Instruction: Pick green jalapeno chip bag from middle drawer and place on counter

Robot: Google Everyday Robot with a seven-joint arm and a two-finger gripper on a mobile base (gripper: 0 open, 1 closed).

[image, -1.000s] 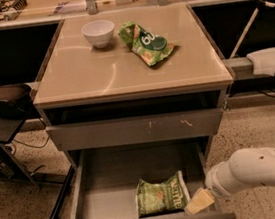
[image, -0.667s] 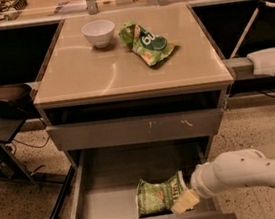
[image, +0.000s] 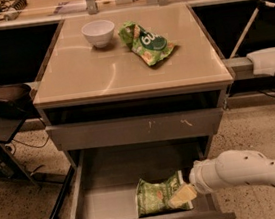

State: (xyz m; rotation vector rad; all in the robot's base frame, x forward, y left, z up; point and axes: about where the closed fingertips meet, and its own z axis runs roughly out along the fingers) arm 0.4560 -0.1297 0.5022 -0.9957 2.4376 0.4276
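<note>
The green jalapeno chip bag (image: 156,195) lies flat in the open middle drawer (image: 105,206), near its front right. It is olive green with a pale band at its right end. My gripper (image: 182,195) reaches in from the right on a white arm (image: 241,171) and sits over the bag's right end, at or touching it. The beige counter (image: 117,69) tops the grey cabinet above.
A white bowl (image: 98,32) and a brighter green bag with a round logo (image: 149,42) sit at the back of the counter. A scratched grey drawer front (image: 135,130) is shut above the open drawer. A black chair (image: 0,99) stands left.
My arm has moved left, further into the drawer. The gripper went from the drawer's right front corner to over the bag's right end. The bag has not moved.
</note>
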